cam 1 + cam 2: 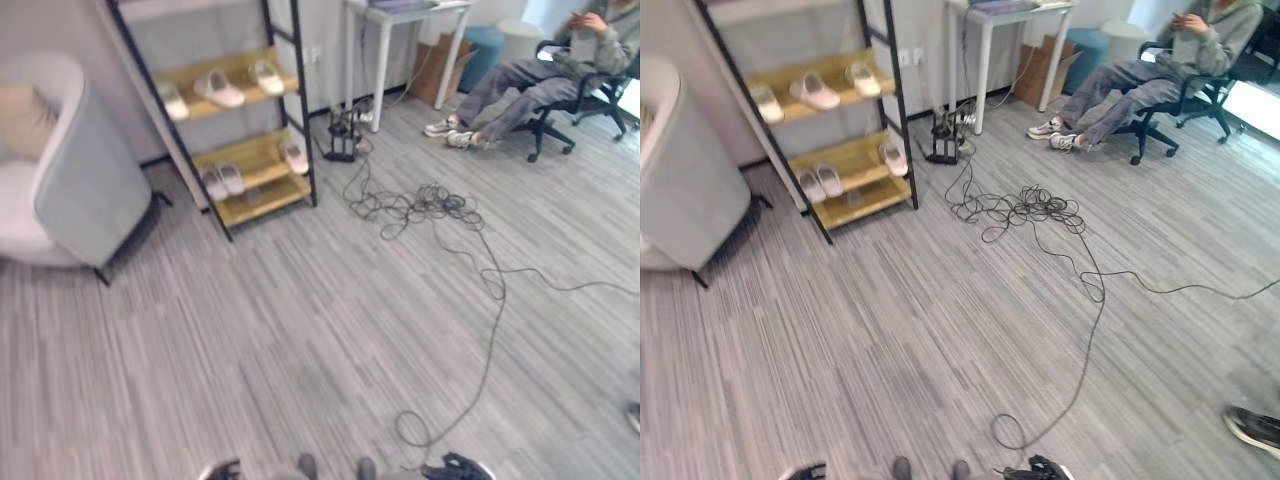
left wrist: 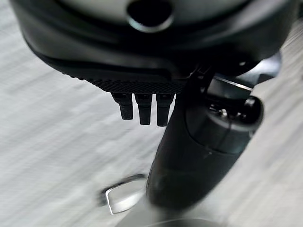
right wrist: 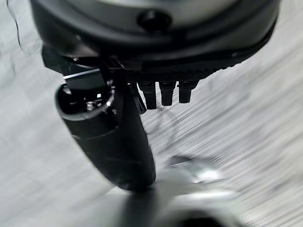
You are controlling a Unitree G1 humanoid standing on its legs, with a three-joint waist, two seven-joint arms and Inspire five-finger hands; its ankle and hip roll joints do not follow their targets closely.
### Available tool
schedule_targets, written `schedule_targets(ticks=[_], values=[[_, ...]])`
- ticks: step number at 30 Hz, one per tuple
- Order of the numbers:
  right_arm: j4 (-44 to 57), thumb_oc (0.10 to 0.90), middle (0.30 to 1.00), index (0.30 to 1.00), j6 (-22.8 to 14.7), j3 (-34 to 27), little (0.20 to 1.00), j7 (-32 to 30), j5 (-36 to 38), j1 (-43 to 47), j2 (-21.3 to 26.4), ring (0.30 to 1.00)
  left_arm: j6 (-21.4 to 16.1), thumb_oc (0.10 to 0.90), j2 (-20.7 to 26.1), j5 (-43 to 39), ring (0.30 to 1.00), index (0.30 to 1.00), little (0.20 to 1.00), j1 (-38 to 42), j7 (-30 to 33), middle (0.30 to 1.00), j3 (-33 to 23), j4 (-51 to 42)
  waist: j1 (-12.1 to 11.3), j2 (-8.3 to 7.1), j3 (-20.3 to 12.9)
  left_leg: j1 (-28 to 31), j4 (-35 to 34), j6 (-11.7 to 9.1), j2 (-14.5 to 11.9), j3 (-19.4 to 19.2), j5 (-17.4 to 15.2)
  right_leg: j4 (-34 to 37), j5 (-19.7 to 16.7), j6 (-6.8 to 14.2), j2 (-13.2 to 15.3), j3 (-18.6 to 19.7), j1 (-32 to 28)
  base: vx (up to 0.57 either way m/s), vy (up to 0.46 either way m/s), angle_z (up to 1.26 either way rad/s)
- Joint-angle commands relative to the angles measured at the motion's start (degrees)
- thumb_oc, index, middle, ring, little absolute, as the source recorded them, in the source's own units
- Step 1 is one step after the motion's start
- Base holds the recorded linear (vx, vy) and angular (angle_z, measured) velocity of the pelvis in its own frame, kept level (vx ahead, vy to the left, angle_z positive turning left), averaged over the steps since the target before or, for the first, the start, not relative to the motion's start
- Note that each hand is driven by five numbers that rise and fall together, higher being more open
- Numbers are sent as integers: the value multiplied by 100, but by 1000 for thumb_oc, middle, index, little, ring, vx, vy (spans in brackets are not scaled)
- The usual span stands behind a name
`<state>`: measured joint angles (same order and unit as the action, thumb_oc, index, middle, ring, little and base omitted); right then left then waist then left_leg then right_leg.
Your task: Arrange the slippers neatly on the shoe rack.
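Shoe rack (image 1: 262, 160) with slippers (image 1: 218, 88) lies at 11 o'clock, well apart; left hand (image 2: 142, 106) nearer, right hand (image 3: 165, 92) likewise straight-fingered, both holding nothing.

There are six slippers (image 1: 218, 87) on one shoe rack (image 1: 300, 110), three on the upper shelf and three on the lower one, and also one armchair (image 1: 70, 170), one desk (image 1: 385, 30), one seated person (image 1: 540, 75).
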<state>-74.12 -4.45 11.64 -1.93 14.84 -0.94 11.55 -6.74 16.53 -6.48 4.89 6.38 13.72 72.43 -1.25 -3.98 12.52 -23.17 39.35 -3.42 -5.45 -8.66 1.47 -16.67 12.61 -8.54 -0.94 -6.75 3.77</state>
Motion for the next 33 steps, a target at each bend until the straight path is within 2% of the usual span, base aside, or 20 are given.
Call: schedule_targets(ticks=[1,3,4,5,6,10,12,15,16,18,19,20,21,23,24,26,28,29,30,33], values=[[206,800,900,900,-57,61,900,-102,-108,-172,527,900,-196,800,-461,-46,900,900,900,187,-21,900,76,-38,247,371,-97,644,-517,115,-276,73,-52,1161,-253,803,217,332,-928,186,-12,-24],[229,800,900,900,-160,-162,900,-156,219,-125,574,900,-220,800,-602,26,900,900,900,59,-81,900,206,-34,159,560,-168,486,-1890,156,-54,-613,-124,1472,-178,911,92,344,-1215,434,79,-24],[244,800,900,900,-200,-143,900,-173,229,-71,569,900,-206,800,-663,113,900,900,900,18,-98,900,254,43,84,616,-173,574,-2662,95,101,-748,157,1593,-164,983,64,403,-1365,402,103,17],[244,800,900,900,-201,-144,900,-173,229,-71,571,900,-207,800,-665,113,900,900,900,19,-98,900,254,45,74,616,-179,586,-2704,94,102,-759,186,1596,-176,982,64,413,-1354,585,166,14],[266,800,900,900,-210,-54,900,-215,134,86,567,900,-90,800,-733,458,900,900,900,-112,-149,900,272,419,-65,637,-241,421,-4288,85,305,-889,364,1772,-2,1125,52,509,-1734,433,113,-20],[280,800,900,900,-193,-3,900,-181,-66,158,574,900,19,800,-674,688,900,900,900,-354,-136,900,18,772,-215,653,-392,377,-4434,111,317,-800,571,1737,102,1190,0,820,-1924,606,157,-110],[271,800,900,900,-139,-21,900,-141,-123,220,473,900,56,800,-540,612,900,900,900,-459,-140,900,-287,867,-359,551,-553,384,-4130,181,333,-644,1039,1566,144,1221,75,1016,-2053,527,168,-55],[239,800,900,900,-140,-57,900,-130,-69,181,404,900,73,800,-459,552,900,900,900,-459,-128,900,-355,875,-387,402,-621,294,-3924,203,371,-651,1018,1458,64,1275,161,1003,-2083,376,154,-17],[226,800,900,900,-104,17,900,-45,-125,119,270,900,19,800,-322,502,900,900,900,-332,-106,900,-369,711,-420,128,-702,285,-3474,351,488,-654,671,998,-192,1505,386,818,-1926,373,181,2],[210,800,900,900,-81,82,900,-42,-243,147,226,900,-8,800,-304,457,900,900,900,-242,-92,900,-340,612,-490,47,-741,268,-3341,430,534,-603,495,655,-531,1671,440,766,-1782,385,212,35],[215,800,900,900,-30,181,900,-62,-422,248,219,900,-65,800,-249,256,900,900,900,11,-79,900,-254,360,-515,-61,-685,374,-3157,616,669,-456,127,-413,-1365,2076,640,616,-1386,301,188,39],[214,800,900,900,-30,180,900,-62,-422,249,221,900,-64,800,-251,256,900,900,900,12,-79,900,-254,360,-526,-44,-700,355,-3155,612,644,-458,132,-408,-1381,2071,619,628,-1363,432,281,45],[321,800,900,900,-38,218,900,-69,-391,302,245,900,-91,800,-205,14,900,900,900,160,-10,900,-252,138,-451,16,-560,703,-3173,820,783,-226,-107,-1417,-2119,2093,747,541,-917,224,149,60],[523,800,900,900,-75,275,900,-91,-392,347,248,900,-111,800,-162,-107,900,900,900,260,44,900,-200,-54,-354,225,-432,1200,-3365,968,792,125,-244,-2210,-2122,1835,704,489,-320,550,244,89],[692,800,900,900,-128,413,900,-123,-447,362,241,900,-130,800,-185,-66,900,900,900,277,51,900,-148,-87,-214,382,-321,1734,-3528,989,870,455,-364,-2123,-1428,1606,639,327,232,728,206,45],[741,800,900,900,-151,487,900,-125,-466,382,262,900,-131,800,-240,-60,900,900,900,275,35,900,-110,-44,-78,482,-268,2062,-3569,950,898,795,-459,-1597,-888,1445,444,258,640,594,-24,88],[654,800,900,900,-133,466,900,-99,-380,356,293,900,-111,800,-332,3,900,900,900,289,17,900,-76,136,139,420,-164,2550,-3657,827,1057,1433,-682,51,-975,1511,178,842,889,531,-152,104],[654,800,900,900,-133,467,900,-99,-380,357,293,900,-111,800,-332,3,900,900,900,290,17,900,-77,136,142,422,-168,2545,-3660,827,1054,1435,-676,70,-990,1511,177,838,886,475,-156,120],[518,800,900,900,-62,435,900,-43,-419,287,293,900,-98,800,-410,36,900,900,900,273,-13,900,-108,339,233,380,-201,2837,-3773,704,1065,1689,-854,1021,-1324,1665,220,1140,1137,450,-148,136],[350,800,900,900,22,417,900,4,-525,203,308,900,-65,800,-440,115,900,900,900,239,-78,900,-101,529,272,350,-218,2987,-3724,640,1037,1915,-1004,1360,-1420,1697,280,1142,977,302,-141,112]])
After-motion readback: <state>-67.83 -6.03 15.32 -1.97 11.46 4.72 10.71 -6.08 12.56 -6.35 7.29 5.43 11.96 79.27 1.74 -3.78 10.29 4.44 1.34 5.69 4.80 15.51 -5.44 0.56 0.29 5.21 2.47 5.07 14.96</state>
